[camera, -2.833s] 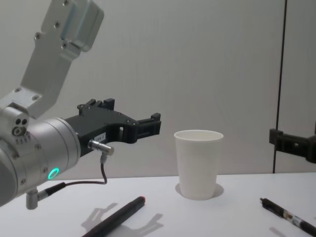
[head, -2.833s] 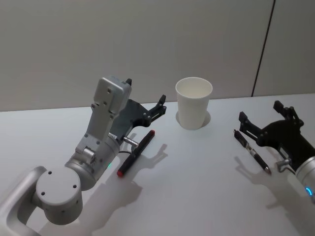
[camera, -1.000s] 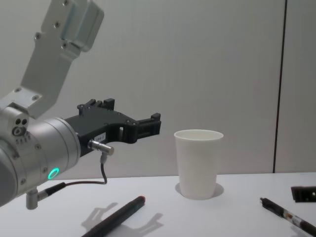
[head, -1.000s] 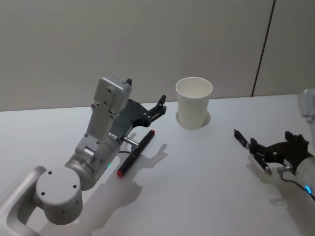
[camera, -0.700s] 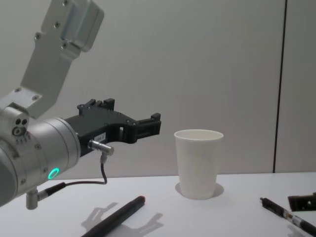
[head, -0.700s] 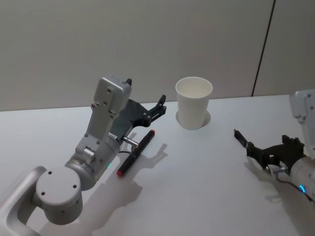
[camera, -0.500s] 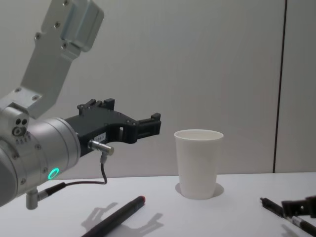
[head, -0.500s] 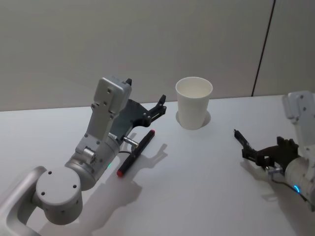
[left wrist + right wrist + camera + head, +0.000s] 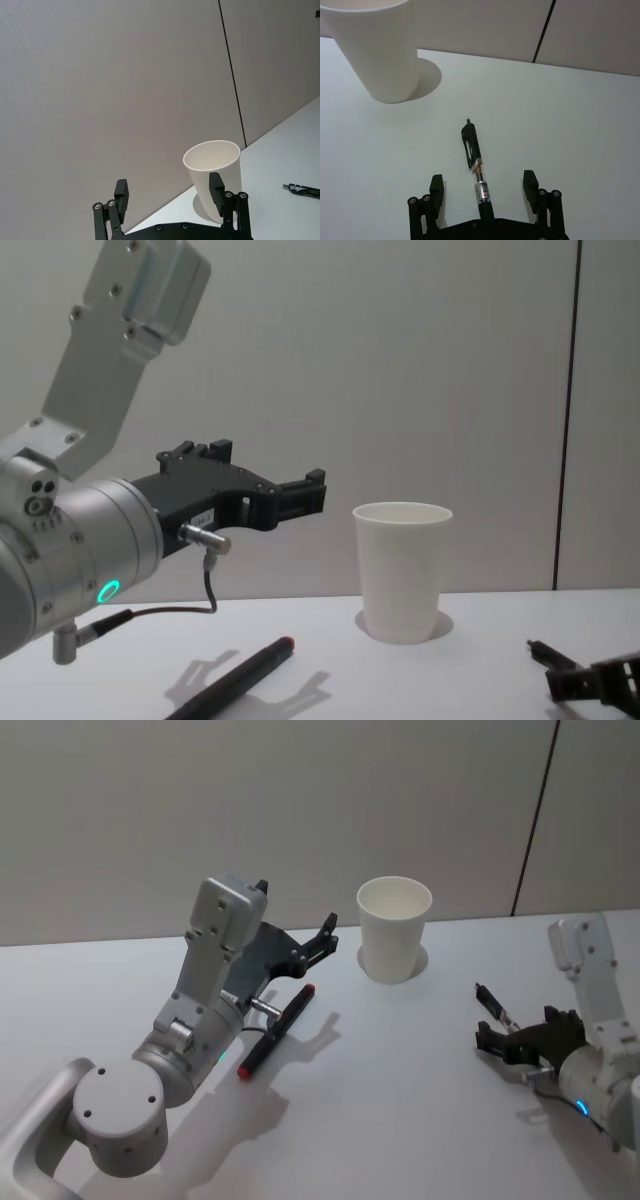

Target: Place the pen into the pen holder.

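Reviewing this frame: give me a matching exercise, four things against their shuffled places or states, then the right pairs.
Things:
1. pen holder
2. red-tipped pen
3. black pen
4. left gripper

Places or states:
A. lies on the table between the open fingers of the right gripper
B. open, held above the table, aimed toward the pen holder
C. stands upright at the far middle of the table
D. lies on the table's left half, ungripped

Pairs: 1-C, 2-D, 3-A, 4-B
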`<move>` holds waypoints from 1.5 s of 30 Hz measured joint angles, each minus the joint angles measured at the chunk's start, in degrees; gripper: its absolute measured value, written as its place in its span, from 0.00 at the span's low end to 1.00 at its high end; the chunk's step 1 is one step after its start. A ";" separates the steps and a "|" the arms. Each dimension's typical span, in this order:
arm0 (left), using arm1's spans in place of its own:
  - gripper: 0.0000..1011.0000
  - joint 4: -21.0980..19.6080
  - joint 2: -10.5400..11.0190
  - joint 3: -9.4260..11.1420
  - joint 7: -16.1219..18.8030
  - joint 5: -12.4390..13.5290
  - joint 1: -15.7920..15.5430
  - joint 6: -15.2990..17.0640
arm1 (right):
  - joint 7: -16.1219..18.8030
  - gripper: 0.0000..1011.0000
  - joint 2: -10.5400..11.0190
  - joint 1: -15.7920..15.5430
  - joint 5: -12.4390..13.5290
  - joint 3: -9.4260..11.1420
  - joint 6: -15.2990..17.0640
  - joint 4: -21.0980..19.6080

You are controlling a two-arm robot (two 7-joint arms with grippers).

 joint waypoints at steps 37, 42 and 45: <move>0.99 0.00 0.00 0.00 0.00 0.00 0.00 0.00 | -0.11 0.99 -1.78 0.92 -0.65 0.51 -2.35 3.56; 0.99 0.00 0.00 0.00 0.00 0.00 0.00 0.00 | -0.02 0.99 -1.90 0.95 -0.33 0.75 -2.52 3.10; 0.99 0.00 0.00 0.00 0.00 0.00 0.00 0.00 | 0.05 0.99 -1.96 0.96 -0.20 0.82 -2.58 2.93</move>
